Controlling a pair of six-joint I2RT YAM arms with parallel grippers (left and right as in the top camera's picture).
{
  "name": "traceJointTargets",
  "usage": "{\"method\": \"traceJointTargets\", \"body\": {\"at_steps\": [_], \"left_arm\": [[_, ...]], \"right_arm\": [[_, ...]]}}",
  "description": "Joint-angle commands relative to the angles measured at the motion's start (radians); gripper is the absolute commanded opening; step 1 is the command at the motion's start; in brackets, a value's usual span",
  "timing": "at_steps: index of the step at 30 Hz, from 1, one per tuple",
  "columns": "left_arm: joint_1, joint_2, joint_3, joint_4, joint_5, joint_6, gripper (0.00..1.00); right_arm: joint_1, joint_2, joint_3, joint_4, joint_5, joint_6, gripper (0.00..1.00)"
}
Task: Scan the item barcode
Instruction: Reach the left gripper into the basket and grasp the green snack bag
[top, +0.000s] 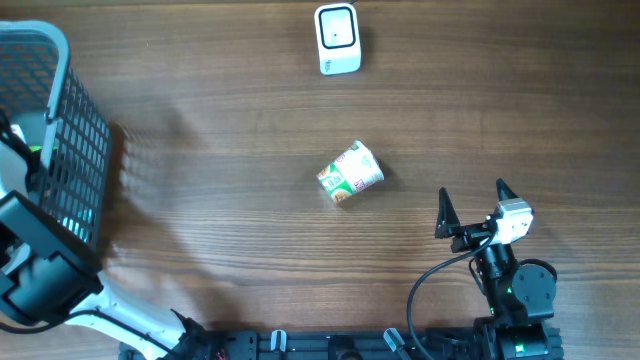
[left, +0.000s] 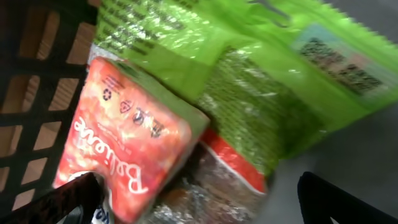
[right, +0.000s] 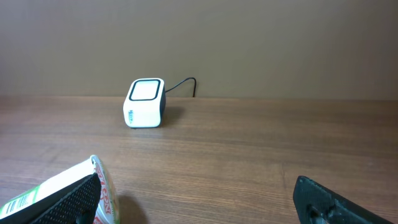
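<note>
Wooden worktop (top: 220, 150), viewed from above; green-and-white cup (top: 351, 173) lies on its side near the middle, apart from everything else, its wide end turned towards the upper right; white barcode scanner (top: 337, 38) stands at the far edge, well apart from the cup, window facing up; dark mesh basket (top: 60, 130) sits at the left edge, with the left arm reaching down into it; right tool (top: 471, 192) hangs at the near right, to the right of the cup and not touching it, jaws spread wide with nothing between them. Right wrist view: the scanner (right: 145, 102) stands upright ahead, with a thin dark cable (right: 183, 84) trailing behind it; the cup (right: 68, 193) lies at the lower left, just beside the left finger, though contact cannot be judged; right tool (right: 196, 186) gapes over bare wood. Left wrist view: left tool (left: 199, 186) is inside the basket, fingers (left: 74, 199) far apart at the two lower corners and holding nothing; below it a red-orange packet (left: 130, 143) with white script lies tilted over a silvery packet (left: 211, 180); a green packet (left: 249, 81) lies across the top, partly blurred; the basket wall (left: 37, 93) shows at the left with wood visible through the mesh.
</note>
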Motion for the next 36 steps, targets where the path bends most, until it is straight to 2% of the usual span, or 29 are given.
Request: {"method": "traceJointTargets", "body": {"at_steps": [1,2,4,5,7,10,15,16,17,18,19,20,23,29,33,34,35,36], "left_arm": [[0.052,0.026,-0.011,-0.003,0.077,0.02,1.0],[0.061,0.027,-0.012,-0.003,0.077,0.019,1.0],[0.074,0.027,-0.012,-0.011,0.08,0.016,0.9],[0.078,0.029,-0.012,-0.011,0.098,0.016,0.9],[0.079,0.033,-0.024,-0.01,0.179,0.016,0.92],[0.079,0.046,-0.061,-0.001,0.197,0.016,1.0],[0.055,0.057,-0.071,0.011,0.26,0.016,1.0],[0.046,0.057,-0.069,0.03,0.259,0.017,0.97],[0.039,0.056,-0.066,0.045,0.259,0.017,0.86],[0.028,0.056,-0.066,0.059,0.26,0.016,0.72],[0.017,0.057,-0.066,0.063,0.259,0.016,0.52],[0.006,0.057,-0.067,0.069,0.261,0.016,0.44],[-0.011,0.07,-0.07,0.073,0.263,0.016,0.62],[-0.011,0.149,-0.072,0.069,0.331,0.012,0.63],[-0.011,0.154,-0.072,0.076,0.37,0.01,0.4],[-0.011,0.153,-0.07,0.084,0.385,0.01,0.31],[-0.013,0.143,-0.058,0.083,0.409,0.009,0.04],[-0.013,0.129,-0.043,0.082,0.416,0.009,0.04]], "right_arm": [[-0.003,-0.004,-0.001,0.004,-0.008,0.002,1.0],[-0.003,-0.004,-0.001,0.004,-0.008,0.002,1.0],[-0.003,-0.004,-0.001,0.004,-0.008,0.002,1.0],[-0.003,-0.004,-0.001,0.004,-0.008,0.002,1.0],[-0.003,-0.004,-0.001,0.004,-0.008,0.002,1.0],[-0.003,-0.004,-0.001,0.004,-0.008,0.002,1.0],[-0.003,-0.004,-0.001,0.004,-0.008,0.002,1.0],[-0.003,-0.004,-0.001,0.004,-0.008,0.002,1.0],[-0.003,-0.004,-0.001,0.004,-0.008,0.002,1.0],[-0.003,-0.004,-0.001,0.004,-0.008,0.002,1.0],[-0.003,-0.004,-0.001,0.004,-0.008,0.002,1.0],[-0.003,-0.004,-0.001,0.004,-0.008,0.002,1.0],[-0.003,-0.004,-0.001,0.004,-0.008,0.002,1.0],[-0.003,-0.004,-0.001,0.004,-0.008,0.002,1.0],[-0.003,-0.004,-0.001,0.004,-0.008,0.002,1.0],[-0.003,-0.004,-0.001,0.004,-0.008,0.002,1.0],[-0.003,-0.004,-0.001,0.004,-0.008,0.002,0.99],[-0.003,-0.004,-0.001,0.004,-0.008,0.002,1.0]]}}
